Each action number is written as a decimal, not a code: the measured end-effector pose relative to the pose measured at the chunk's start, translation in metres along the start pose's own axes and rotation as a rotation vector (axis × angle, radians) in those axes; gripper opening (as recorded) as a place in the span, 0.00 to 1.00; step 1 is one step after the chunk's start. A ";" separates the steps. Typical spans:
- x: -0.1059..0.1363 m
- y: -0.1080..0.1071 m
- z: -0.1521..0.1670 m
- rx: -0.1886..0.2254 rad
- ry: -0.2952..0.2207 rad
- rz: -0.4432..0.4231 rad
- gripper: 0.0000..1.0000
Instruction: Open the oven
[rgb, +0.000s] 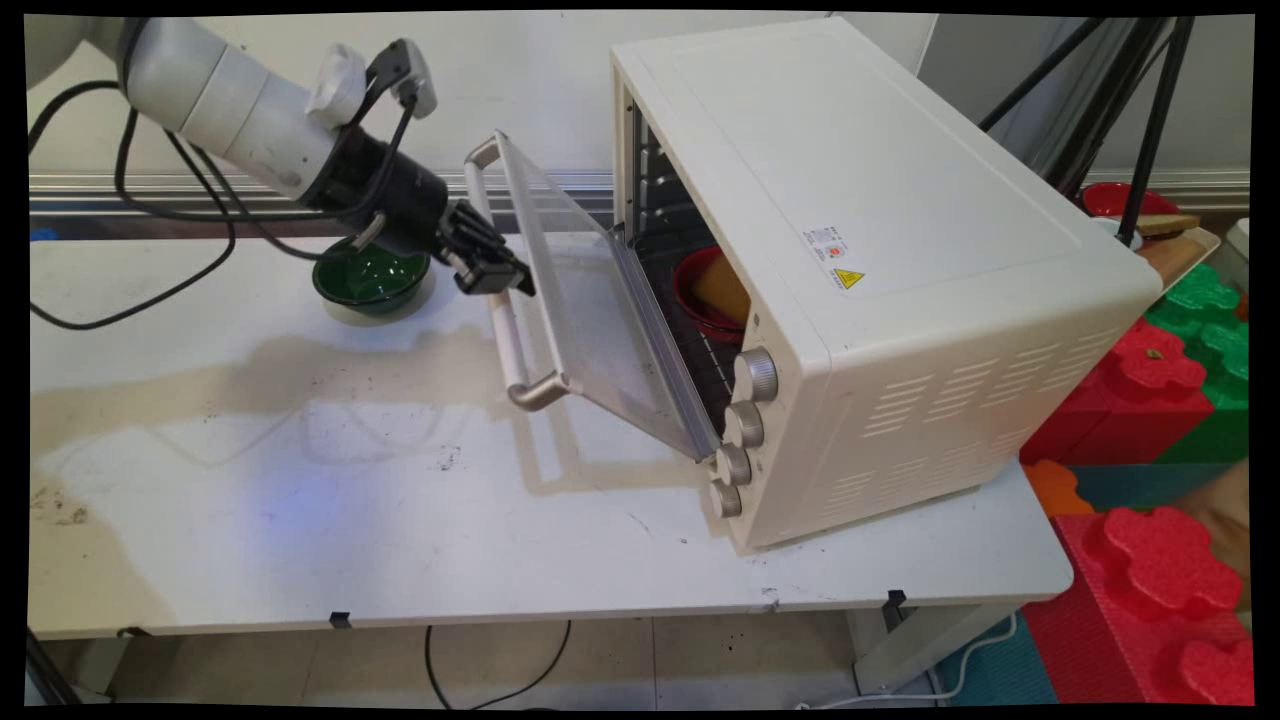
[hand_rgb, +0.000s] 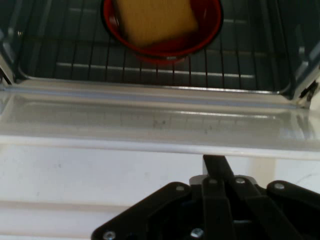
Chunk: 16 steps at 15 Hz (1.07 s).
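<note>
Jaws (hand_rgb: 214, 167) by oven door (rgb: 590, 300), red bowl (hand_rgb: 162, 25) w/ bread, top cut off

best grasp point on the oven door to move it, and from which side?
Take the oven door by its handle bar, mid-span, from the table's open left side. The bar stands off the half-open door's free edge on two brackets, leaving finger room; the tool is already beside it.

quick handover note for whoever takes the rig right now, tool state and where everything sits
Tool: fingers look shut together, holding nothing, up against the door handle of the toaster oven.
Oven door: partly open, tilted.
Inside, on the rack: red bowl with a yellow sponge-like block.
Green bowl: on the table, behind the tool.
</note>
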 end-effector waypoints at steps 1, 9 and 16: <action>-0.007 -0.001 0.001 -0.001 -0.007 0.004 0.00; -0.047 -0.004 0.003 -0.004 -0.044 0.020 0.00; -0.083 -0.006 0.002 -0.001 -0.064 0.047 0.00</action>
